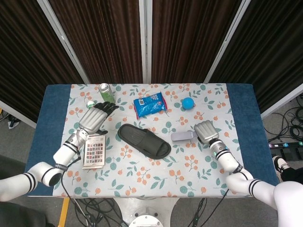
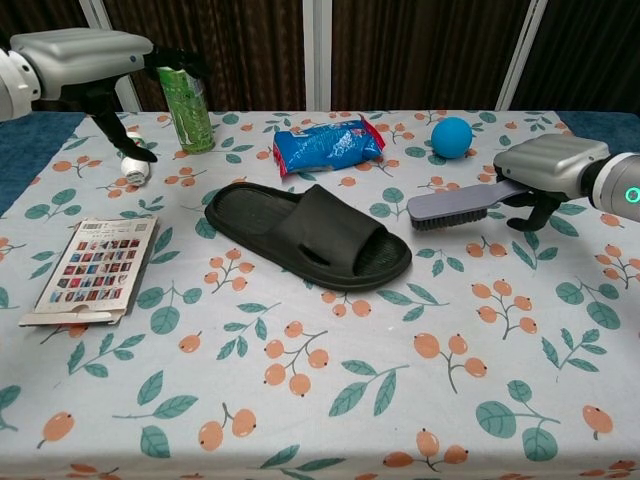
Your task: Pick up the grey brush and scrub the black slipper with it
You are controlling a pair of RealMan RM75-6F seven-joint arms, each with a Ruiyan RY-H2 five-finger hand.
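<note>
The black slipper [image 1: 144, 141] [image 2: 312, 234] lies in the middle of the table, toe end toward the right. Just right of it is the grey brush [image 1: 182, 136] [image 2: 452, 207], bristles down and slightly off the cloth. My right hand [image 1: 206, 131] [image 2: 553, 167] grips the brush's handle end. My left hand [image 1: 95, 118] [image 2: 88, 52] hovers left of the slipper with its dark fingers spread toward the far side, holding nothing.
A green can [image 1: 105, 91] stands and a small white bottle [image 1: 90, 104] lies at the back left. A blue snack bag [image 1: 150, 105] and a blue ball [image 1: 188, 103] lie behind the slipper. A printed card [image 1: 95, 151] lies at the left, under my left forearm.
</note>
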